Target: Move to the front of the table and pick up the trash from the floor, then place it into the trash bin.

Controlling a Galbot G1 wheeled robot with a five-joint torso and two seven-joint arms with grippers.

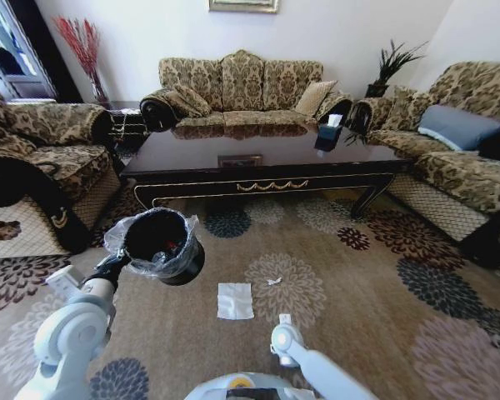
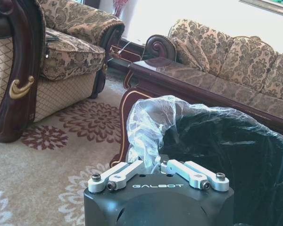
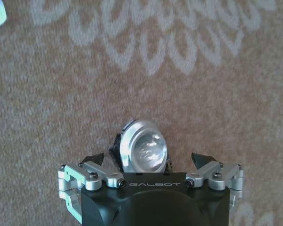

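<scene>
Left gripper (image 2: 159, 165) is pinched on the trash bin (image 1: 161, 244) rim, right gripper (image 3: 151, 162) hangs wide open and empty, and that napkin (image 1: 235, 300) looks featherlight and floppy, so I'd pinch an edge.

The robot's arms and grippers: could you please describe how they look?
Both arms are rounded, glossy white shells with pale blue-grey joints. The left gripper and right gripper each have a black housing printed GALBOT in white, silver metal linkages with dark screws, and dark finger pads.
</scene>
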